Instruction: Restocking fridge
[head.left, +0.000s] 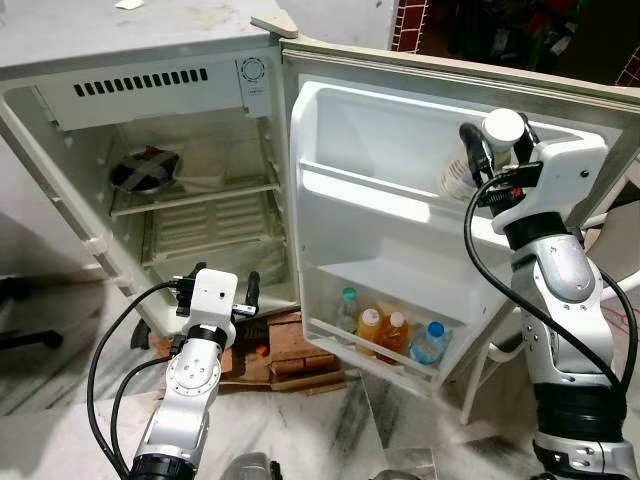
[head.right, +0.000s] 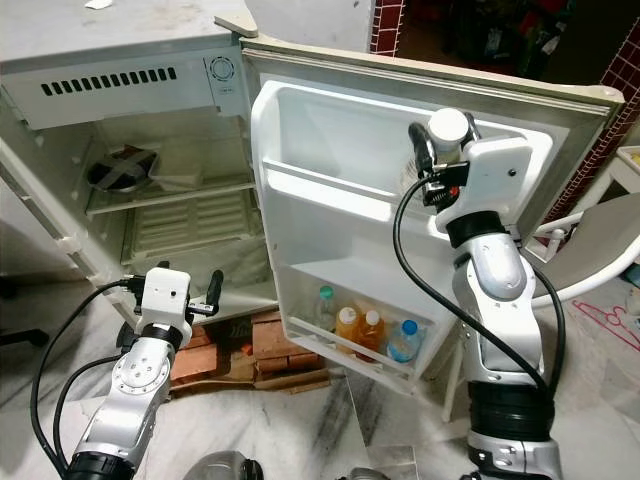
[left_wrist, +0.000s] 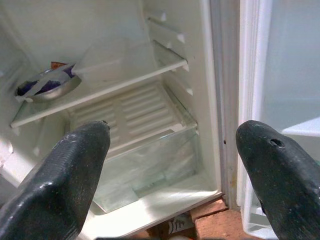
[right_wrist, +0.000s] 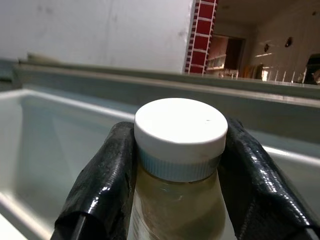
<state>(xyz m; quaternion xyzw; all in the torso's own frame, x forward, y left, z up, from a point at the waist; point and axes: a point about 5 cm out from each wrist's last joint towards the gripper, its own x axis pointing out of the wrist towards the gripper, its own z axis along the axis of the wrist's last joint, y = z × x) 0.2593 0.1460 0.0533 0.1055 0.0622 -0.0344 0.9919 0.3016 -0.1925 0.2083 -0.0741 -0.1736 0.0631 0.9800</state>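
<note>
- Standing upright in the right tool (head.left: 497, 150), a white-capped bottle (head.left: 470, 160) of pale yellowish liquid has its long axis vertical and its cap (right_wrist: 180, 131) pointing up; the black fingers (right_wrist: 107, 175) clamp it on both sides just below the cap.
- The bottle sits up against the upper shelf (head.left: 400, 200) of the open fridge door (head.left: 420, 220).
- Down in the door's bottom rack (head.left: 385, 350), four bottles (head.left: 395, 335) stand upright side by side: two orange ones in the middle, a clear one at each end.
- The left tool (head.left: 215, 295) hangs low before the open fridge (head.left: 150, 190), fingers (left_wrist: 60, 175) spread wide and holding nothing.
- On the fridge's glass shelf (left_wrist: 100, 90) rests a metal bowl (head.left: 145, 170).
- Bricks (head.left: 290, 350) lie under the fridge.
</note>
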